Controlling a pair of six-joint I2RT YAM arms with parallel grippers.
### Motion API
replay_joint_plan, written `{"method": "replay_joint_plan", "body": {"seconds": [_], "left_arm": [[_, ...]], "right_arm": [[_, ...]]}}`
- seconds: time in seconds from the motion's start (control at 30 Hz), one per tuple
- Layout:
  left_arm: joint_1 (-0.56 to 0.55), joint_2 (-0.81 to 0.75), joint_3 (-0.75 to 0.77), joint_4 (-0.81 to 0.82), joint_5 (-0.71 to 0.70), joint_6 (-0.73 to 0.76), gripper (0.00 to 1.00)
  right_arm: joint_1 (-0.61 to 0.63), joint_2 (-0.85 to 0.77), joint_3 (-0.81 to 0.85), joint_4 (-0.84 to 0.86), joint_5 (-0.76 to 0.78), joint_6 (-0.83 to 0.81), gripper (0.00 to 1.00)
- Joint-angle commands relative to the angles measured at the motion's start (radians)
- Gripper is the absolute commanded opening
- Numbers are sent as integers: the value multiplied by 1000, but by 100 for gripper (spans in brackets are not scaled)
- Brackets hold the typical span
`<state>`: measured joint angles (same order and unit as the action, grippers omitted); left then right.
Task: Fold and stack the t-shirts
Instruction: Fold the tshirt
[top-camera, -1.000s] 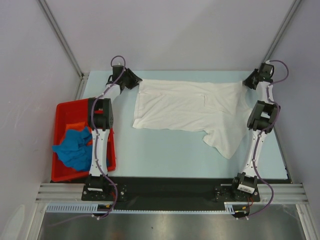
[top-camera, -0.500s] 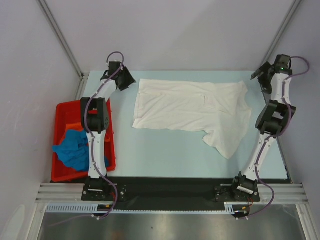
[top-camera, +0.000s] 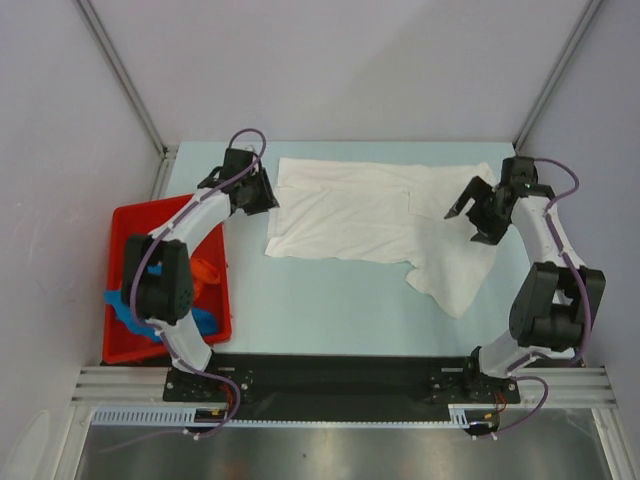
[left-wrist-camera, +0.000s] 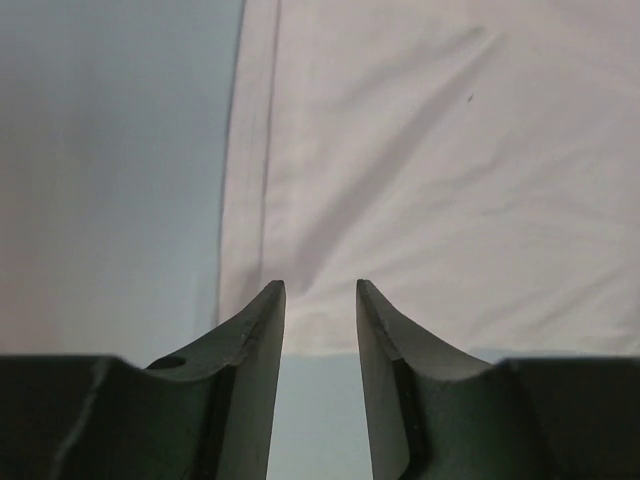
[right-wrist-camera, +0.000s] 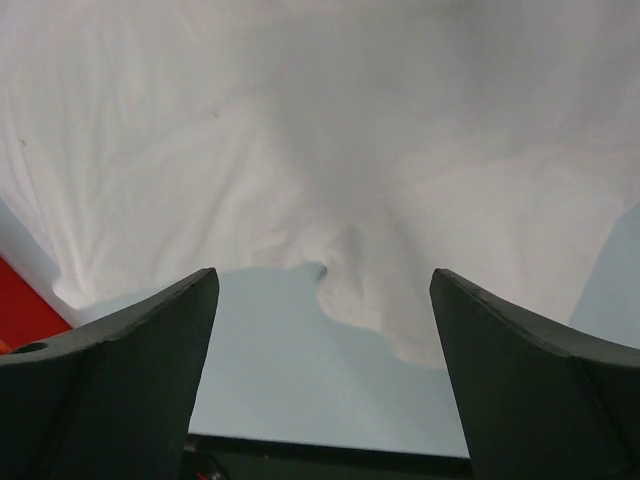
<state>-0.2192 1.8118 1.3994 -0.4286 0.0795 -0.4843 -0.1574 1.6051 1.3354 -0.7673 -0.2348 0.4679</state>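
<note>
Left hand (top-camera: 266, 196) in the top view sits at the 9 o'clock edge of the white shirt (top-camera: 370, 215), its fingers a little apart and holding nothing, while the right hand (top-camera: 468, 222) hangs over the shirt's 3 o'clock end with its fingers spread wide and also empty. The white shirt lies spread flat across the 12 o'clock half of the pale blue counter (top-camera: 330, 300), with one part trailing out toward 5 o'clock. At 9 o'clock on the counter stands a red bin (top-camera: 130, 218), and in it lie a blue shirt (top-camera: 118, 300) and an orange shirt (top-camera: 205, 272), both partly hidden by the left arm. From the left wrist, the left hand (left-wrist-camera: 320, 290) shows two dark fingers with a narrow gap between them and nothing in it; the white shirt (left-wrist-camera: 430, 180) fills the view from 12 to 3 o'clock, its hemmed edge running just beyond the fingertips, with bare counter (left-wrist-camera: 110, 170) at 9 o'clock. From the right wrist, the right hand (right-wrist-camera: 322, 275) is wide open over the white shirt (right-wrist-camera: 300, 130), whose wavy edge meets the counter (right-wrist-camera: 270, 340) between the fingers, and a corner of the red bin (right-wrist-camera: 20, 300) shows at 8 o'clock.
</note>
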Motion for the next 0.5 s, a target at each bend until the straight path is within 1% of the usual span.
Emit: {"method": "replay_joint_plan", "body": {"seconds": [0.0, 0.03, 0.07, 0.1, 0.13, 0.2, 0.27, 0.33, 0.47], "left_arm": [[4, -175, -169, -35, -111, 26, 39], [4, -195, -197, -45, -121, 23, 37], [4, -215, -251, -38, -119, 27, 36], [3, -232, -279, -27, -100, 41, 36], [1, -230, -296, -27, -99, 44, 36], [1, -215, -326, -18, -87, 58, 38], [1, -174, -323, -15, -61, 53, 38], [1, -149, -316, -9, -47, 50, 38], [1, -134, -326, 7, -21, 33, 43]], "right_arm": [[53, -214, -132, 33, -74, -18, 91], [97, -250, -193, 7, -45, -20, 85], [111, -293, -235, 2, -35, -8, 80], [120, -368, -273, 9, -40, -2, 65], [127, -407, -351, 14, -43, 11, 60], [128, -489, -407, 22, -57, 31, 56], [128, -517, -445, -3, -52, 31, 53], [128, -550, -458, -33, -44, 26, 53], [127, -588, -464, -67, -20, 28, 57]]}}
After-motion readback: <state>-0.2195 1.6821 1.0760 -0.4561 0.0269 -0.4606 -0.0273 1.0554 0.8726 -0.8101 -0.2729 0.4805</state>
